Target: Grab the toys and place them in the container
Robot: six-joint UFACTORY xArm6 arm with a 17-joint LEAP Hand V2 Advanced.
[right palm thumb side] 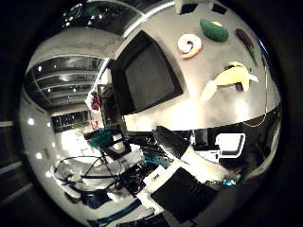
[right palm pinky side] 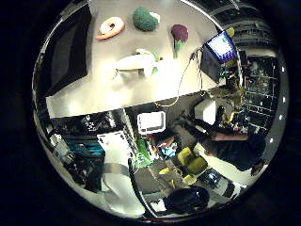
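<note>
Four toys wait on the counter (right palm pinky side: 94,94), far from the hand (right palm thumb side: 189,153).

The hand holds nothing; I cannot tell how far open it is. The banana toy (right palm pinky side: 138,62) lies at 3 o'clock from the dark container (right palm thumb side: 149,78). Its smooth curved shape might slip when grabbed.

banana toy (right palm pinky side: 138,62) | shrimp toy (right palm pinky side: 110,27) | green toy (right palm pinky side: 144,19) | purple eggplant toy (right palm pinky side: 179,35) | apart on table beside dark container (right palm thumb side: 150,78)
</note>
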